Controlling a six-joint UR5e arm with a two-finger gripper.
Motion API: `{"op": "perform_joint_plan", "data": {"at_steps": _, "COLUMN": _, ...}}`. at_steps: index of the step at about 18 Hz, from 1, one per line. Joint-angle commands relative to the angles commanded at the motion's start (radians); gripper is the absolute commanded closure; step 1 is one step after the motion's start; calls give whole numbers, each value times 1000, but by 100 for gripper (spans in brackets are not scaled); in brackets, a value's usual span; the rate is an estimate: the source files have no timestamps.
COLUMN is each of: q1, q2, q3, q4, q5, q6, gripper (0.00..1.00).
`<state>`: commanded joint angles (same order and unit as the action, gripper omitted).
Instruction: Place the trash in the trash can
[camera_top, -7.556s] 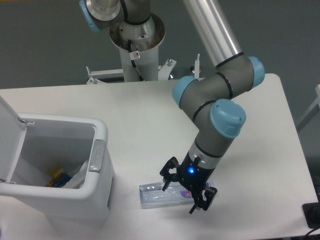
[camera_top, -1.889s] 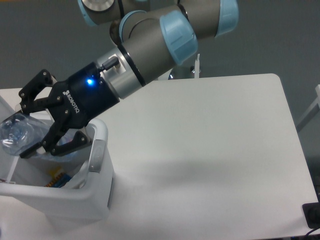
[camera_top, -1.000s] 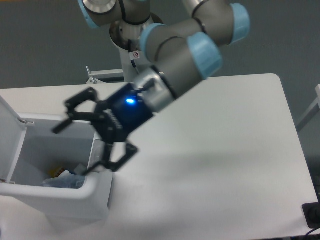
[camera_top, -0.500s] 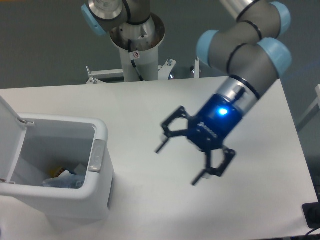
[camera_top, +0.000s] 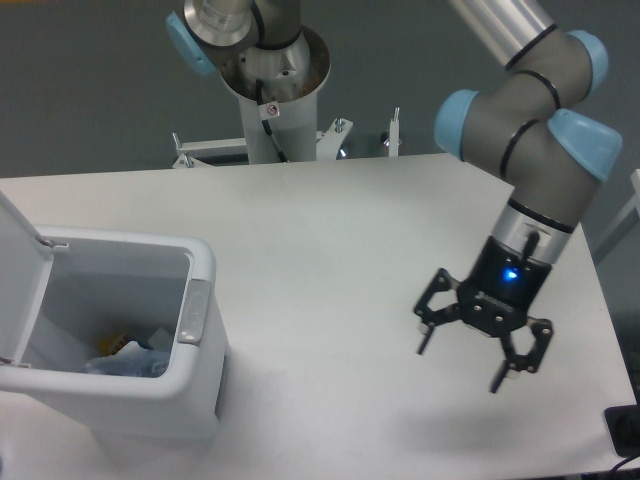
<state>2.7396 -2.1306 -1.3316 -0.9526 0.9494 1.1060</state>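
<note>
The white trash can stands at the left front of the table with its lid tipped open to the left. Inside it lies the trash: a clear plastic bottle on the bottom, among other scraps. My gripper hangs above the right side of the table, far from the can. It is open and nothing is between its fingers.
The arm's base column rises behind the table's far edge. A dark object sits off the table's front right corner. The table's right edge runs close to the gripper.
The gripper carried the bottle from the table's front to the can and let it go inside. Open and empty, it then swung away to the right side of the table.
</note>
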Motion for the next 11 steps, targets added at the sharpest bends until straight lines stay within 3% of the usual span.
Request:
{"op": "perform_joint_plan", "data": {"at_steps": 4, "q1": 22, "q2": -29, "q3": 15, "q4": -20, "q5": 122, "q6": 93, "gripper": 0}}
{"op": "perform_joint_plan", "data": {"at_steps": 8, "q1": 51, "q2": -23, "q3": 18, "q4": -130, "q5": 280, "q6": 289, "gripper": 0}}
{"op": "perform_joint_plan", "data": {"at_steps": 11, "q1": 61, "q2": -15, "q3": 26, "q4": -210, "q5": 443, "q6": 363, "gripper": 0}}
